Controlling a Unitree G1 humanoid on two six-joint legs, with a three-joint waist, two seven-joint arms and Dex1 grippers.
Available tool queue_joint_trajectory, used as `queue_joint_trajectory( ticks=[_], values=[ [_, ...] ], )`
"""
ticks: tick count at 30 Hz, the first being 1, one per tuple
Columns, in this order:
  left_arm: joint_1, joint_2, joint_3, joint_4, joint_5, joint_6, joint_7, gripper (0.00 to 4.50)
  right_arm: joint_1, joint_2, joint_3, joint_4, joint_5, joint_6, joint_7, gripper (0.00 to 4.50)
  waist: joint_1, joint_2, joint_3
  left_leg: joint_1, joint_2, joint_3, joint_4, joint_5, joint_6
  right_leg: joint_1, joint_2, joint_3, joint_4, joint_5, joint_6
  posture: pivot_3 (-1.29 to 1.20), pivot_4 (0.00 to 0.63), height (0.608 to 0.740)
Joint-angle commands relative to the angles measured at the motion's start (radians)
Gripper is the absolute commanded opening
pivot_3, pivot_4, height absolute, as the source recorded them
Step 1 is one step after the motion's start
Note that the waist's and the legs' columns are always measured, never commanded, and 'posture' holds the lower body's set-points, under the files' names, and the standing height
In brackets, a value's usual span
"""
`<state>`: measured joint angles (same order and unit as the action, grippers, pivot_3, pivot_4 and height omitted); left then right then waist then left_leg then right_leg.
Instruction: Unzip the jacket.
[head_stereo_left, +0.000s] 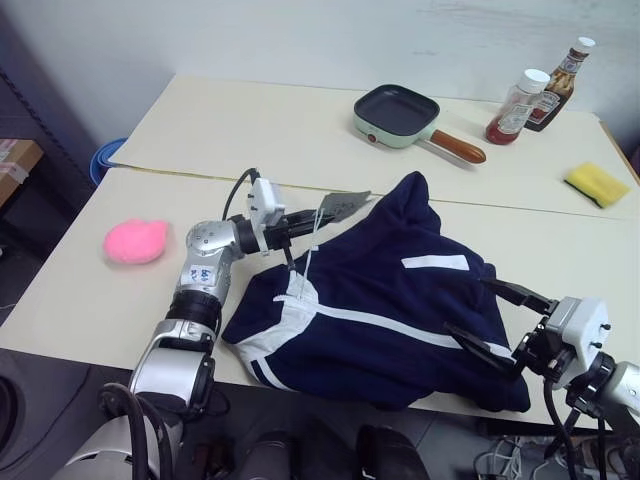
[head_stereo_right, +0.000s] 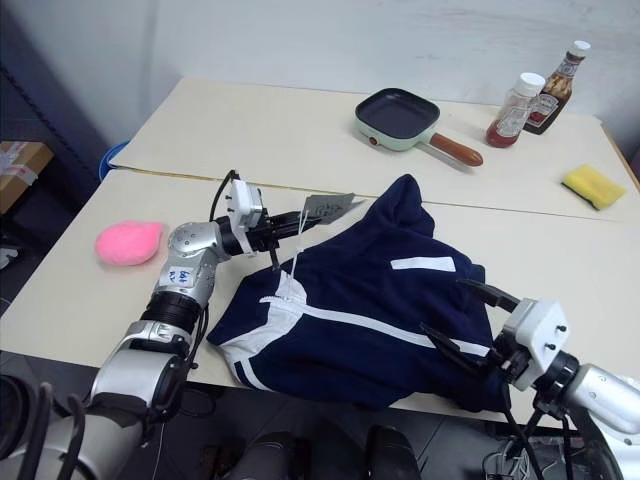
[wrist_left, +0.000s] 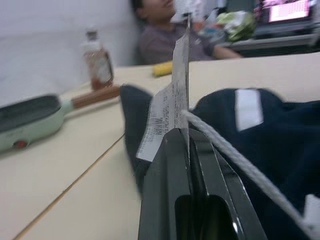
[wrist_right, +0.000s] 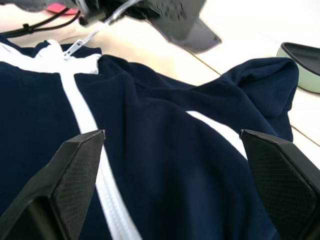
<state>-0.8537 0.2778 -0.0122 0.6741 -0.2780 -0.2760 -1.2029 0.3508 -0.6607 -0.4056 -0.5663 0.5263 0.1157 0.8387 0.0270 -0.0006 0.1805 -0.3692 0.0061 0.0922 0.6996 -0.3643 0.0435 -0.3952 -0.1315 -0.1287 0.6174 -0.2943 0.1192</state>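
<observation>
- The beige counter carries the jacket, its white zipper appearing closed along its length.
- Left tool, clamped on the paper tags beside the collar; right tool gapes empty over the hem. Unzipping has barely begun.

Jacket: matt navy cloth w/ paper tag; pan: wood handle, glossy inside.

Nothing here you can actually read. The paper tag pinched in the left gripper carries rows of fine print, too blurred to make out, and the two sauce bottles at the far right of the table have labels whose lettering is too small to tell. The left forearm has a small blue mark on its casing, also unreadable.
</observation>
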Motion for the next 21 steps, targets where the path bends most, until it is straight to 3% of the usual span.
queue_joint_trajectory(
  ticks=[1, 8, 9, 13, 19, 21],
  values=[
    [0.058, -0.027, -0.095, -0.155, 0.0, -0.054, -0.115, 0.04, 0.042, -0.017, -0.046, -0.071, 0.046, 0.037, 0.004, 4.5, 0.0, 0.0, 0.0, 0.0, 0.0, 0.0, 0.0, 0.0, 0.0, 0.0, 0.0, 0.0, 0.0, 0.0, 0.0, 0.0, 0.15, 0.74],
    [0.141, -0.031, -0.211, -0.208, 0.063, -0.083, -0.163, 0.04, 0.066, -0.034, -0.039, -0.093, 0.046, 0.089, -0.001, 4.5, -0.002, 0.0, 0.0, 0.001, 0.001, 0.0, 0.0, 0.0, 0.0, 0.001, 0.001, 0.001, -0.001, 0.0, 0.0, 0.0, 0.15, 0.74],
    [0.151, -0.029, -0.22, -0.213, 0.07, -0.064, -0.156, 0.2, 0.061, -0.041, -0.032, -0.096, 0.045, 0.095, 0.005, 4.5, -0.002, 0.0, 0.0, 0.001, 0.001, 0.0, 0.0, 0.0, 0.0, 0.001, 0.001, 0.001, -0.001, 0.0, 0.0, 0.0, 0.15, 0.74],
    [0.172, -0.016, -0.226, -0.239, 0.066, -0.028, -0.143, 1.26, 0.045, -0.069, 0.007, -0.116, 0.044, 0.13, 0.019, 4.5, -0.001, 0.0, 0.0, 0.001, 0.001, 0.0, 0.001, 0.0, 0.0, 0.001, 0.001, 0.001, -0.001, 0.0, 0.0, 0.0, 0.15, 0.74],
    [0.199, 0.037, -0.228, -0.284, 0.061, 0.015, -0.156, 3.14, -0.115, -0.1, 0.251, -0.101, -0.187, 0.074, 0.001, 4.5, -0.003, 0.0, 0.0, 0.001, 0.002, 0.0, 0.001, 0.0, 0.0, 0.001, 0.001, 0.001, -0.001, 0.0, 0.0, 0.0, 0.15, 0.74],
    [0.203, 0.043, -0.229, -0.292, 0.063, 0.025, -0.151, 3.73, -0.169, -0.117, 0.351, -0.047, -0.329, -0.02, 0.011, 4.5, -0.003, 0.0, 0.0, 0.001, 0.002, 0.0, 0.001, 0.0, 0.0, 0.001, 0.0, 0.001, -0.001, 0.0, 0.0, 0.0, 0.15, 0.74]
  ],
)
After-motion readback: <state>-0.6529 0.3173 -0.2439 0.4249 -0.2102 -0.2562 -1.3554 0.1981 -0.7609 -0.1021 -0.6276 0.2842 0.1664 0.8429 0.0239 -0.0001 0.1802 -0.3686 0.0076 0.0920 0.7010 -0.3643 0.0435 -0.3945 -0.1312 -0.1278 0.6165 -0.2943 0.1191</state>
